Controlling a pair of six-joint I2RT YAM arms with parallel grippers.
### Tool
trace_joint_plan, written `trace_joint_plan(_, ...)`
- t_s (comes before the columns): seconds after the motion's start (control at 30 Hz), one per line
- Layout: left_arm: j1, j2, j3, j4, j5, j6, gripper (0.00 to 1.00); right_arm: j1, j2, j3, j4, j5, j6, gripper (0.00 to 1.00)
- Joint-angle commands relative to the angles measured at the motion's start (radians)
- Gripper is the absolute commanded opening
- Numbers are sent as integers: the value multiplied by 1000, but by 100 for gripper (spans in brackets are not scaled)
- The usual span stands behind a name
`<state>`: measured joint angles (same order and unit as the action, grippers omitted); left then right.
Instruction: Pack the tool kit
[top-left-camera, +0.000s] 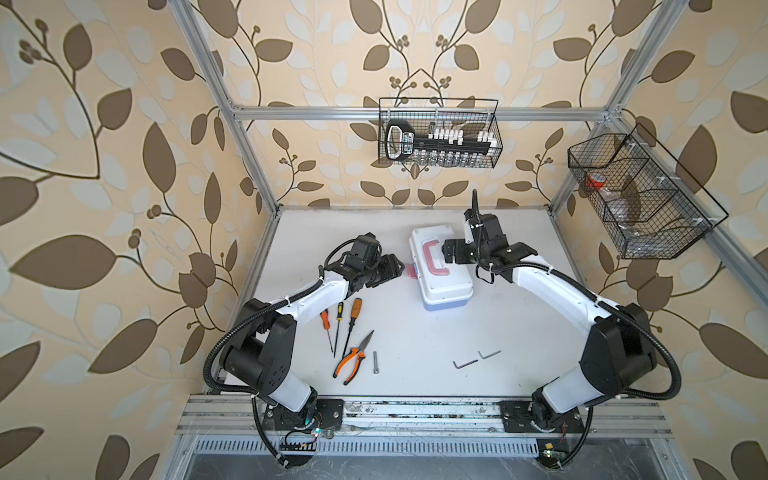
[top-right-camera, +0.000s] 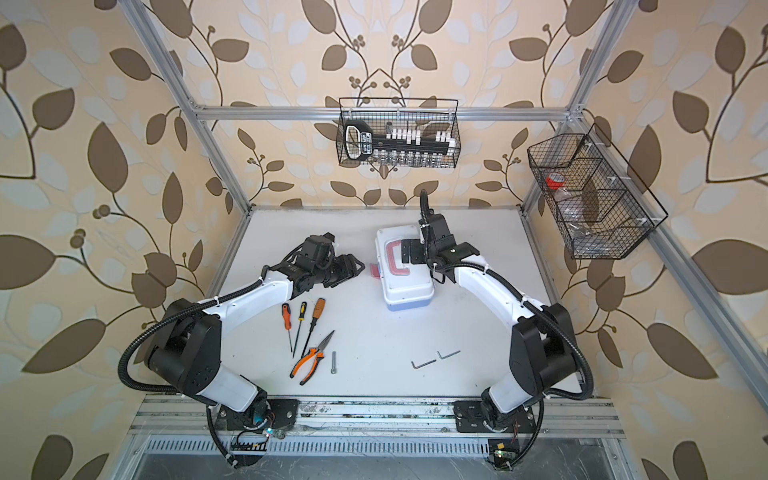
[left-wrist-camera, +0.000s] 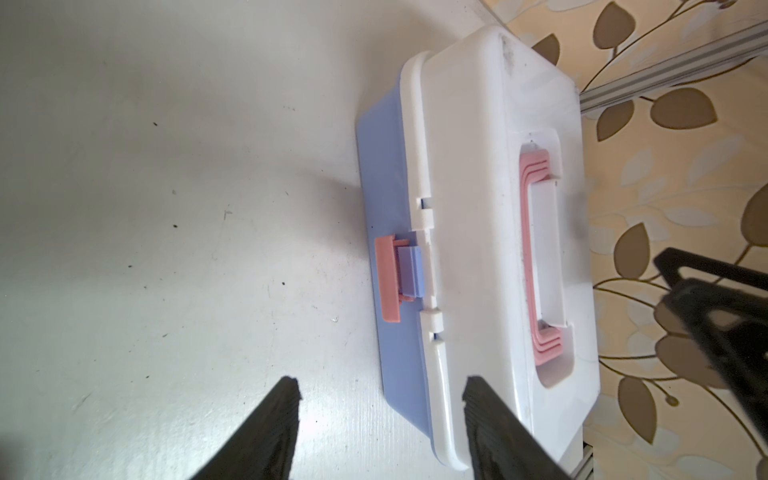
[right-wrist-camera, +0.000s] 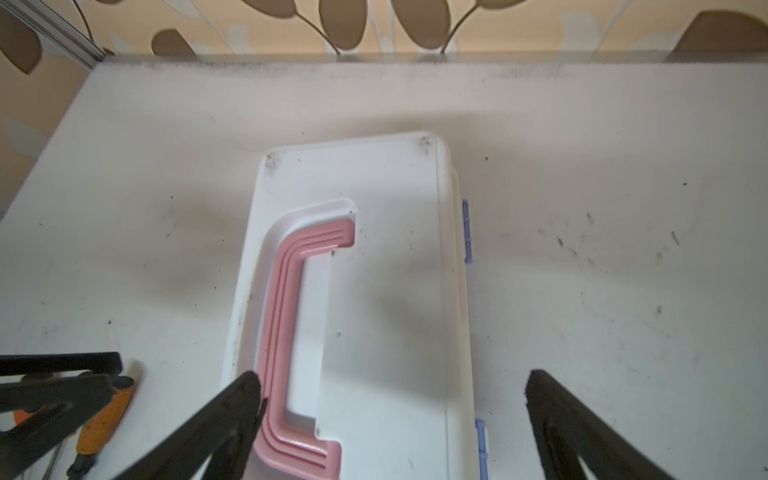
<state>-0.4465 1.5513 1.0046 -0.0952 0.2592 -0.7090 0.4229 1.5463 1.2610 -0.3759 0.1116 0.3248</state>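
The tool kit (top-left-camera: 441, 277) lies with its long axis back-to-front and its latch (top-left-camera: 411, 271) toward the left gripper (top-left-camera: 397, 267), jaws apart and empty. The right gripper (top-left-camera: 446, 251), jaws wide apart, hangs over the lid (top-left-camera: 451, 286).

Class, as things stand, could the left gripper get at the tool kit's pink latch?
Probably yes: the left gripper is open and points at the latch, with only bare table between them.

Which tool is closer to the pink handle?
Right. The right tool hangs over the lid, at the handle. The left tool is beside the box, on its latch side.
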Motion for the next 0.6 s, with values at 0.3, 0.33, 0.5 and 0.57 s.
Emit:
trace_joint_plan(0.3,-9,56,141,36,56,21,49,127,89,100,-43,-119,-10,79)
trace_joint_plan(0.33,-9,69,152,37,58,21,48,136,110,109,-47,-122,-10,79)
trace_joint_plan(0.5,-9,121,200,54,81,1,48,145,204,159,-59,-135,1,81)
trace_joint_plan(0.57,-9,135,205,59,83,-6,48,145,227,172,-59,-129,5,82)
